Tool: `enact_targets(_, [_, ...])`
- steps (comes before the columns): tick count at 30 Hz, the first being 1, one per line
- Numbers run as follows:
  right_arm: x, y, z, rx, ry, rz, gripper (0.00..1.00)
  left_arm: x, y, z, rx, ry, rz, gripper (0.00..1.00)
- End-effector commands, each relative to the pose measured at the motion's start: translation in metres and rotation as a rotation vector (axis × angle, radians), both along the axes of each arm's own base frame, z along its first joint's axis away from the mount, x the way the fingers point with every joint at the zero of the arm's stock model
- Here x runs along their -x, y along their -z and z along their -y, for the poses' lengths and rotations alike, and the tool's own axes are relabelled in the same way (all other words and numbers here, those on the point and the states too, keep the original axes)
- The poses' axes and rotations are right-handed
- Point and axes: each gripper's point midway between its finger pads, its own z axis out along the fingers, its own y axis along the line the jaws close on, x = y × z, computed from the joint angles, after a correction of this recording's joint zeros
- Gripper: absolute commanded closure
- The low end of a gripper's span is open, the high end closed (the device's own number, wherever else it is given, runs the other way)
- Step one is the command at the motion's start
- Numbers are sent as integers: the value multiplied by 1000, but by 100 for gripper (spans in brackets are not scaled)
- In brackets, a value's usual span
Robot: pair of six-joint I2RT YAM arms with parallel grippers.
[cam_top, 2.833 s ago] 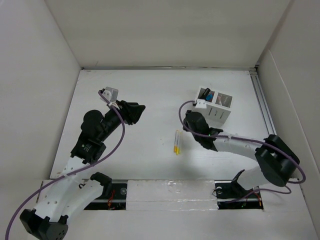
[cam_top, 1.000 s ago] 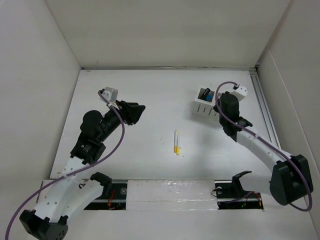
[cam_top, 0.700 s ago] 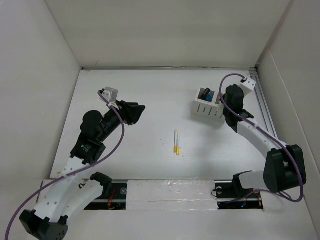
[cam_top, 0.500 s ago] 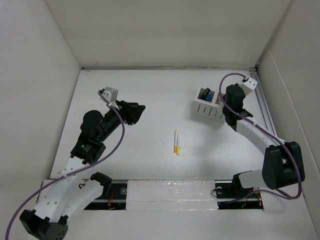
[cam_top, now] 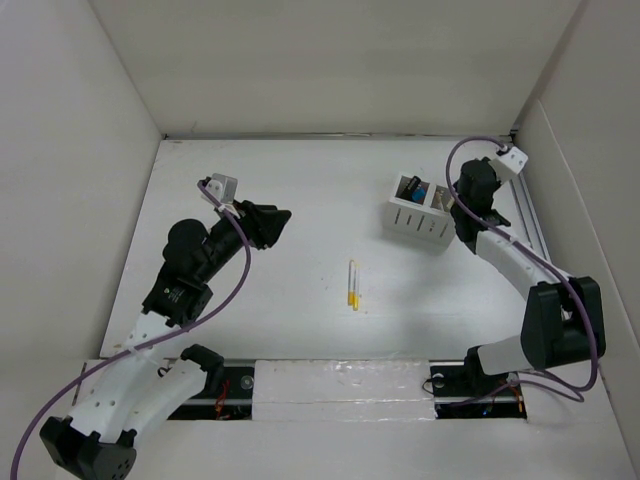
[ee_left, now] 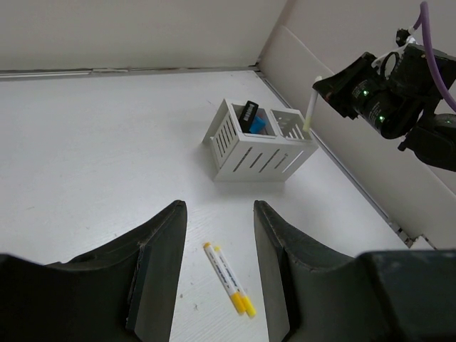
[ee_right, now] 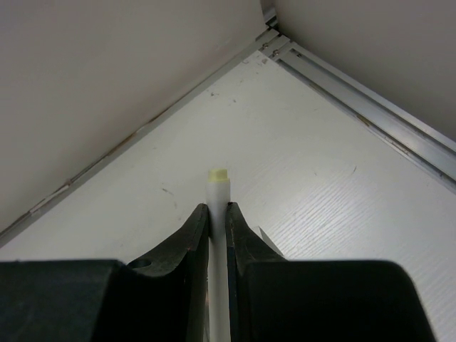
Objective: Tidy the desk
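Note:
On the white desk [cam_top: 300, 180] lie two white markers with yellow caps [cam_top: 352, 285], side by side; the left wrist view has them [ee_left: 228, 288] well beyond and far below my left gripper [ee_left: 217, 206], which is open and holds nothing. The left gripper [cam_top: 270, 222] hovers left of centre. A white slotted organizer [cam_top: 420, 212] stands at the back right. My right gripper [ee_right: 217, 208] is shut on a third white marker [ee_right: 217, 187] with a pale yellow tip. From the left wrist that marker [ee_left: 311, 114] hangs tip down over the organizer's [ee_left: 260, 142] right end.
A blue thing and a black thing [ee_left: 253, 117] stick out of the organizer's left compartment. A metal rail [cam_top: 525, 215] runs along the desk's right edge, close behind the right arm. White panels wall the desk on three sides.
The right arm carried the marker from the desk's middle to the organizer, then swung its wrist further toward the right rail. The left arm and the two lying markers have not moved.

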Motion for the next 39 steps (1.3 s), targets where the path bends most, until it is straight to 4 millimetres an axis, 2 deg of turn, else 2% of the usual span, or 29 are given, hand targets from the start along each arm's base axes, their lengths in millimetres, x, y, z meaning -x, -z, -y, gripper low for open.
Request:
enact_targets(1, [-11, -35, 8, 5, 41, 101, 100, 1, -18, 1, 15, 4, 59, 61])
enact_targets(5, [-17, -25, 10, 28, 54, 76, 100, 3, -21, -1, 22, 1, 72, 61])
enact_targets(8, [-21, -10, 11, 48, 79, 36, 100, 2, -18, 0, 18, 6, 62, 61])
enact_targets(12, [-14, 9, 6, 53, 89, -6, 100, 3, -22, -2, 26, -6, 72, 61])
enact_targets(19, [-3, 23, -4, 55, 95, -54, 100, 5, -22, -1, 28, 8, 75, 61])
enact_targets(21, [0, 17, -8, 53, 89, -38, 95, 4, -20, 0, 24, 12, 65, 61])
enact_targets(24, [6, 10, -25, 44, 48, -10, 89, 9, -25, 0, 34, 20, 85, 61])
enact_targets(29, [9, 4, -35, 34, 13, -9, 83, 8, -23, 0, 31, 21, 75, 61])
enact_targets(30, [10, 4, -35, 34, 10, -12, 77, 10, -24, 1, 33, 28, 82, 61])
enact_targets(33, [16, -2, -44, 29, -23, -4, 72, 11, -27, -2, 39, 14, 91, 61])
enact_targets(37, [17, -13, -56, 15, -94, 8, 70, 10, -23, 0, 33, 26, 78, 61])
enact_targets(39, [23, -17, -71, 8, -147, 16, 72, 11, -27, -2, 41, 16, 92, 61])
